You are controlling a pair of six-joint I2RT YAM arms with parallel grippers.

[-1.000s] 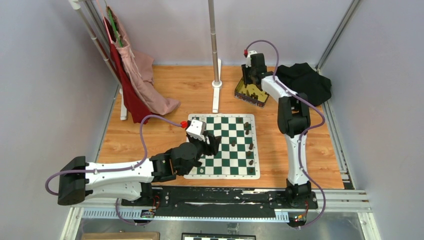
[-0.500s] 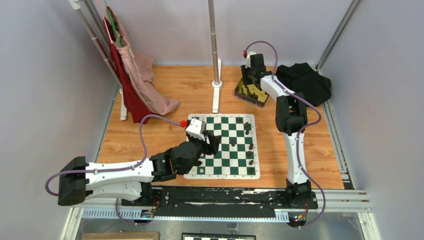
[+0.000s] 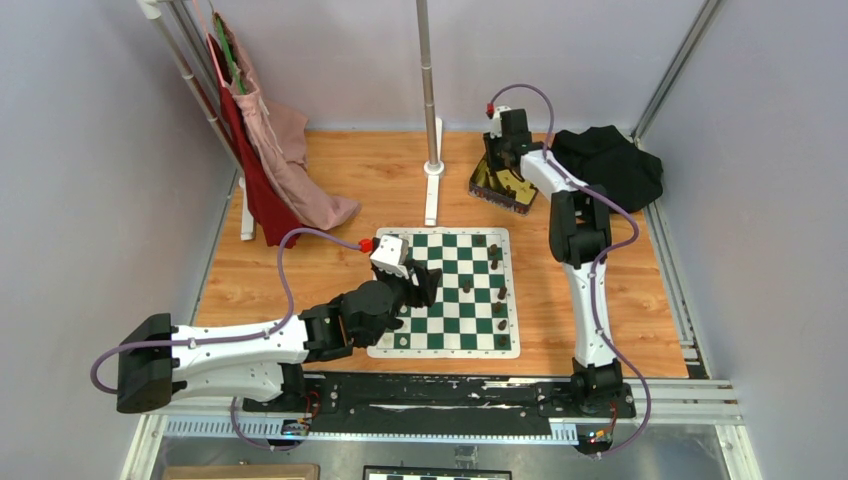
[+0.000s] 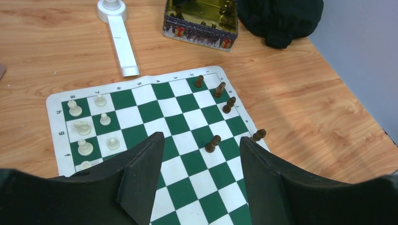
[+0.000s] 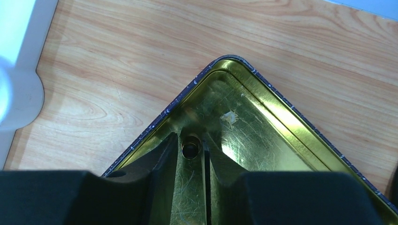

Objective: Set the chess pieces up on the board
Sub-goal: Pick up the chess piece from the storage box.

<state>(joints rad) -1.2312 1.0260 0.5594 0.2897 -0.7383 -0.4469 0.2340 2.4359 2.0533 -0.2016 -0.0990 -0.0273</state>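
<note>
Inside the tin (image 5: 263,131) (gold), right gripper (image 5: 190,141) brackets a chess piece (image 5: 191,149).

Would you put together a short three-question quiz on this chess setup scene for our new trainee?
1. True or false: the left gripper, above the board, is gripping something.
2. Where does the right gripper reach? A: into the gold tin; B: onto the black cloth; C: onto the pink garment.
3. Fill in: in the left wrist view, the pieces at the board's left edge are ____ in colour.
Key: 1 false, it is open and empty. 2 A. 3 cream-white.
</note>
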